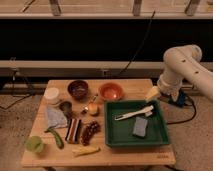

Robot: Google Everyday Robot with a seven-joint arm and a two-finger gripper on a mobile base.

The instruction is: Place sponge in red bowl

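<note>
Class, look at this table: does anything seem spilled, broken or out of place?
Nothing looks spilled or broken. Items lie loosely scattered on the table; the gripper sits at its far right corner, beside a yellow item behind the green tray.

Sponge (140, 126) in tray (120, 134), on right half of table (125, 155); brush (134, 113) behind sponge. Bowl (110, 91) behind tray's left corner. Gripper (165, 93) over table's back right corner.

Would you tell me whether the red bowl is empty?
Looks empty: the red bowl shows only bare inside; gripper hangs by the table's right edge.
</note>
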